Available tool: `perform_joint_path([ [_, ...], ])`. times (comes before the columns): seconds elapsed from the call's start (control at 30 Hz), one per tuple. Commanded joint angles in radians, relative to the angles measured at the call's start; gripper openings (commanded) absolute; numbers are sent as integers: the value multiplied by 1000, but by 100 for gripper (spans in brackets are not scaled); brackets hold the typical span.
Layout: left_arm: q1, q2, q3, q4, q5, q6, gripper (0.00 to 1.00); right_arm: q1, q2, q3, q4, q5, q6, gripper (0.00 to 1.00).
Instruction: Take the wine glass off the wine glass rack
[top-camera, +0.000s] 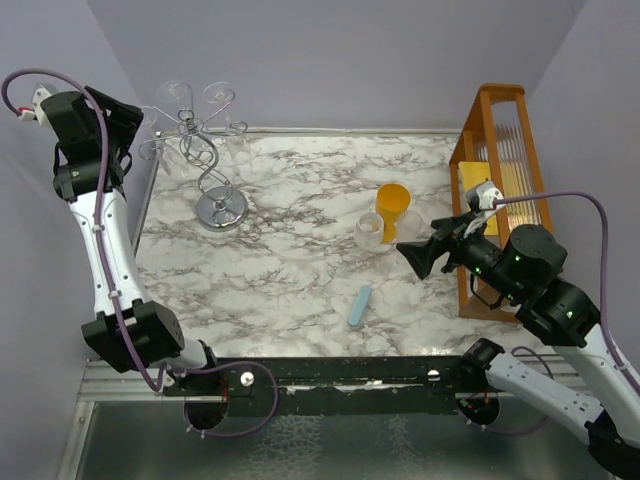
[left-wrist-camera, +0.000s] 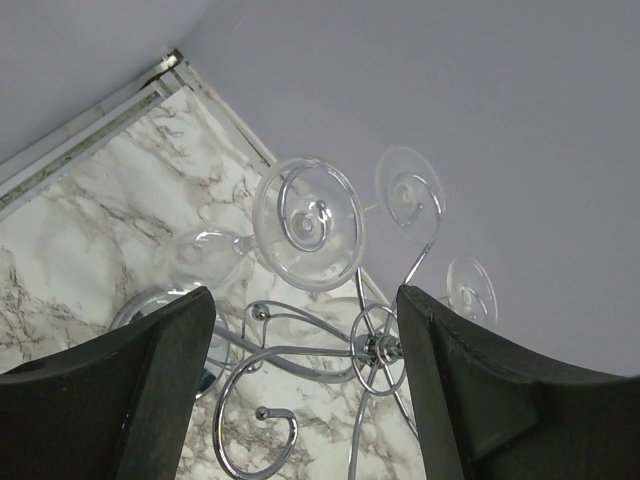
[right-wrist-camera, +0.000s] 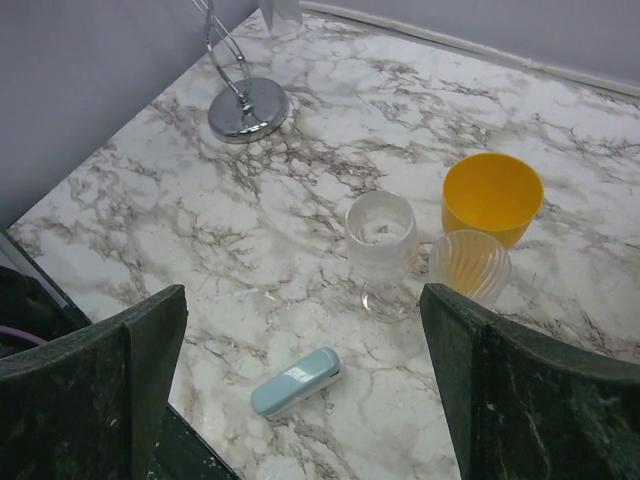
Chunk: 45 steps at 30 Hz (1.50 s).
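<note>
The wine glass (left-wrist-camera: 308, 222) hangs upside down on the wine glass rack (left-wrist-camera: 375, 348), its round foot caught in a curled wire arm. Its bowl sits lower and to the left, so clear against the marble that I can barely trace it. My left claw (left-wrist-camera: 305, 300) points sideways toward it from the left, fingers wide apart with nothing between them. I cannot tell whether they are level with the foot or above it. The feet of two other glasses (left-wrist-camera: 410, 193) show on farther arms, pale against the back wall.

In the top view the rack stands in the far left corner of the surface (top-camera: 300, 270), with walls close behind and to its left. Open marble lies to its right and toward me. The hanging glasses are faint there.

My right wrist view catches only the rack's shiny base and the bottom of the twisted stem. The rest is cut off. My right claw (right-wrist-camera: 303, 300) is spread and empty, well apart from the rack. Beneath it a stemmed glass (right-wrist-camera: 381, 250) stands upright, just beside a ribbed tumbler (right-wrist-camera: 470, 265) and a yellow cup (right-wrist-camera: 492, 195). A small light-blue object (right-wrist-camera: 297, 380) lies nearer the front edge, but I cannot tell what it is.

Only the top view shows the orange wooden rack (top-camera: 495, 170) at the right edge, partly hidden by my right arm.
</note>
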Motion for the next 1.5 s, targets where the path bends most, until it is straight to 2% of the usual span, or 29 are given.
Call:
perform_joint_path([
  [0.0, 5, -9, -45, 117, 38, -5, 74, 16, -17, -1, 30, 51, -37, 100],
  [0.13, 6, 24, -48, 149, 33, -7, 73, 22, -16, -6, 32, 52, -46, 100],
  [0.37, 6, 91, -40, 183, 37, -31, 57, 25, -10, -13, 41, 55, -49, 100],
  [0.67, 6, 125, -58, 211, 1, -45, 56, 26, -1, -24, 56, 66, -54, 100],
  [1.0, 6, 142, -58, 217, 3, -26, 46, 26, 5, -28, 64, 67, -55, 100],
  [1.47, 5, 151, -31, 195, 1, -7, 23, 25, 5, -17, 58, 73, -58, 100],
])
